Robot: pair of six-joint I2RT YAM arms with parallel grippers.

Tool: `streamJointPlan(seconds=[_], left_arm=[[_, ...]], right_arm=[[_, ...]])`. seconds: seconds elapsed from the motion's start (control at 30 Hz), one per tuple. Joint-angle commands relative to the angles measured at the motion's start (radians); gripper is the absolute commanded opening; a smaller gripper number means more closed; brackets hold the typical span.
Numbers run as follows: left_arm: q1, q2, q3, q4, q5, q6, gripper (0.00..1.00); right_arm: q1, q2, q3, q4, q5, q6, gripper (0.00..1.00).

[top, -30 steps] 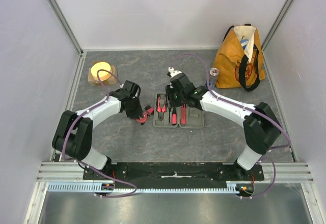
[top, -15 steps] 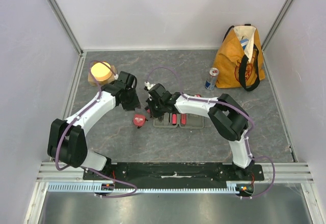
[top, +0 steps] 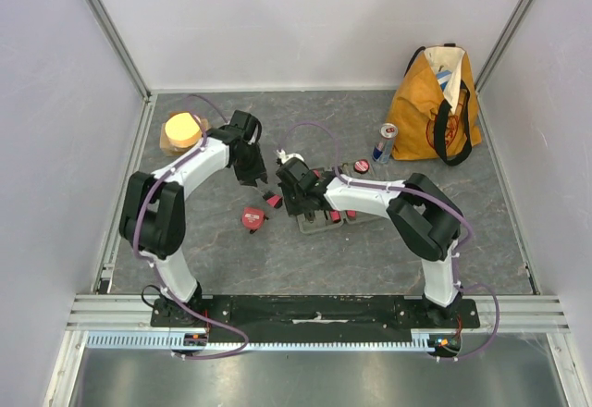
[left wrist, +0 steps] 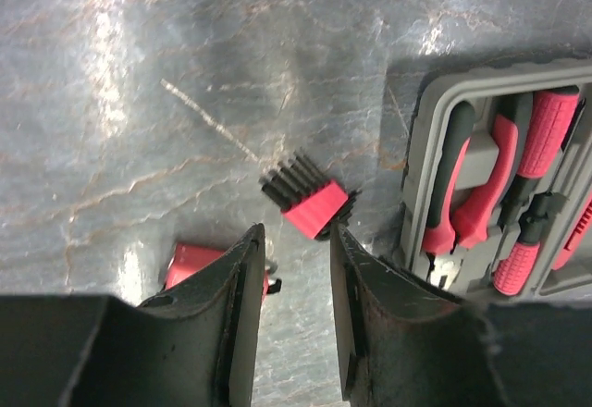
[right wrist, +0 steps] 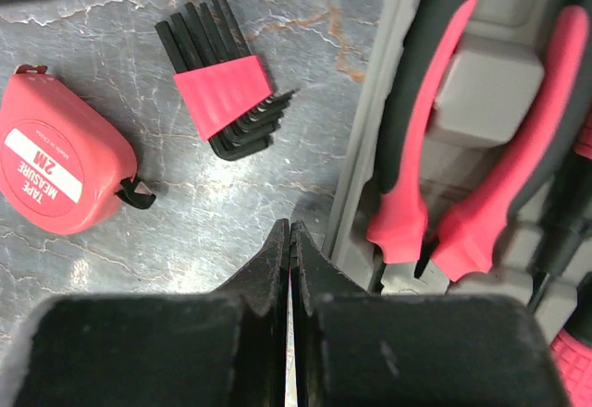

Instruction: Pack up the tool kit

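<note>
The grey tool case lies open at mid-table with red-and-black pliers and screwdrivers in its slots; it also shows in the left wrist view. A red hex-key set and the round red tape measure lie on the table left of the case. My left gripper is open and empty above the hex keys, and the tape measure is partly hidden by its left finger. My right gripper is shut and empty, tips down by the case's left edge, near the hex keys and tape measure.
An orange tote bag stands at the back right with a drink can beside it. A small red round item lies near the can. A yellow object on a wooden block sits at the back left.
My left gripper let go of the tape measure, which now lies on the table, and drew back. My right gripper came down at the case's left edge. The case has turned slightly.
</note>
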Motion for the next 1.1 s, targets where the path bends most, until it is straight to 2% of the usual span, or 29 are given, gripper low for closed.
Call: streamJointPlan(seconds=[0.0, 0.23, 0.47, 0.67, 0.87, 1.07], left_arm=[[0.001, 0.099, 0.102, 0.037, 0.050, 0.099, 0.40], [0.001, 0.263, 0.203, 0.066, 0.110, 0.111, 0.39], [0.001, 0.331, 0.210, 0.066, 0.125, 0.113, 0.33], [0.001, 0.285, 0.096, 0.068, 0.134, 0.090, 0.23], [0.001, 0.178, -0.117, 0.129, 0.157, 0.039, 0.23], [0.001, 0.115, -0.194, 0.119, 0.128, -0.004, 0.23]], right_arm=[[-0.003, -0.082, -0.038, 0.022, 0.071, 0.018, 0.02], [-0.004, -0.079, -0.065, 0.082, -0.023, 0.009, 0.00], [-0.004, -0.097, -0.093, 0.090, -0.025, 0.006, 0.00], [-0.004, -0.114, -0.113, 0.091, -0.015, 0.012, 0.00], [-0.004, -0.104, -0.111, 0.096, -0.043, 0.010, 0.00], [0.003, -0.071, -0.105, 0.134, -0.150, -0.006, 0.00]])
